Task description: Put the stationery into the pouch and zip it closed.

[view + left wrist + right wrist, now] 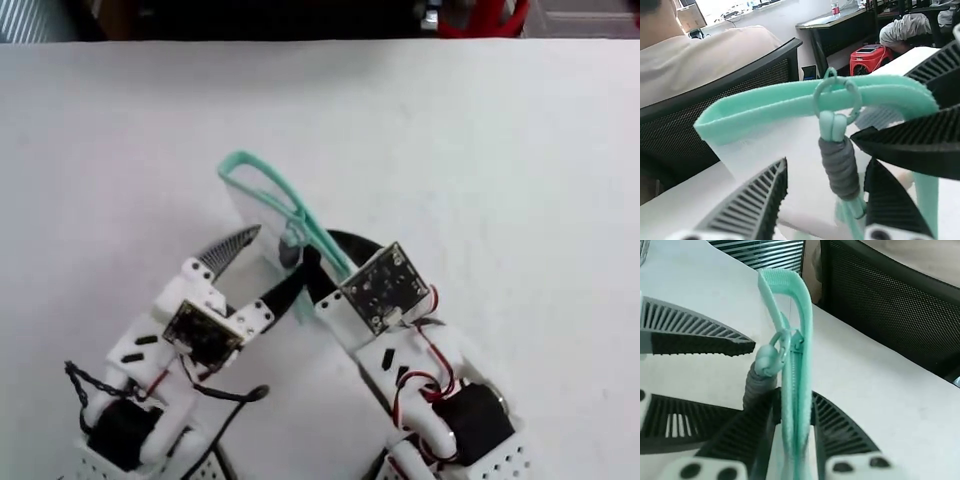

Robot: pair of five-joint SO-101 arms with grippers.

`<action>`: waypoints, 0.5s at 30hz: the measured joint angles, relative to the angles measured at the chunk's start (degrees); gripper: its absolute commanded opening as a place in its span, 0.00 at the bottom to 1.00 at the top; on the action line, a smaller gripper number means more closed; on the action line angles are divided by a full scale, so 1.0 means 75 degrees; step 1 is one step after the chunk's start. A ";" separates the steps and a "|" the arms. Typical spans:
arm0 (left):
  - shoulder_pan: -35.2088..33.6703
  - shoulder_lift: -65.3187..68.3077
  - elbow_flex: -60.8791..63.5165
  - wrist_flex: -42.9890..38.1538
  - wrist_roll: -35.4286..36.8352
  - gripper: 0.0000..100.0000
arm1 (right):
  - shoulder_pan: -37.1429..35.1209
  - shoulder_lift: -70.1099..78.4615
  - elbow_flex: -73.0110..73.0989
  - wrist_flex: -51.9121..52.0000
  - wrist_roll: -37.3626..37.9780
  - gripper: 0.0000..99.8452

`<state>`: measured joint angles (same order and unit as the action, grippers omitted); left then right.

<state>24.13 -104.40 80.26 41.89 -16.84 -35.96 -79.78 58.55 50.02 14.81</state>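
Right gripper (pixel 796 407) is clamped on the pouch (pixel 255 205) at the near end of its teal zip band, seemingly to keep it upright and taut. Just beside that grip, the left gripper (pixel 280 248) stands wide, fingers either side of the grey zip pull (pixel 839 157), probably placed to seize it. Beyond the pull the pouch mouth gapes, so zipping looks unfinished; whether stationery lies inside, I cannot tell. Past the pouch's far end stands a black chair (pixel 890 305).
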 measured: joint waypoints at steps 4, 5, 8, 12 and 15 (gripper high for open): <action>0.0375 -0.0023 0.0340 -0.0328 -0.0023 0.15 | -0.0164 0.0000 0.0000 0.0000 0.0000 0.02; 0.0445 0.0059 0.0363 -0.0469 -0.0047 0.14 | -0.0176 0.0000 0.0000 0.0000 0.0000 0.02; 0.0445 0.0070 0.0375 -0.0715 -0.0059 0.09 | -0.0176 0.0000 0.0000 0.0000 0.0000 0.02; 0.0469 0.0059 0.0375 -0.0785 -0.0059 0.02 | -0.0188 0.0000 0.0000 0.0000 0.0000 0.02; 0.0469 0.0059 0.0375 -0.0867 -0.0059 0.02 | -0.0188 0.0000 0.0000 0.0000 0.0000 0.02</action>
<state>27.65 -103.96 83.08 35.38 -17.27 -37.36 -79.78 58.55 50.02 14.81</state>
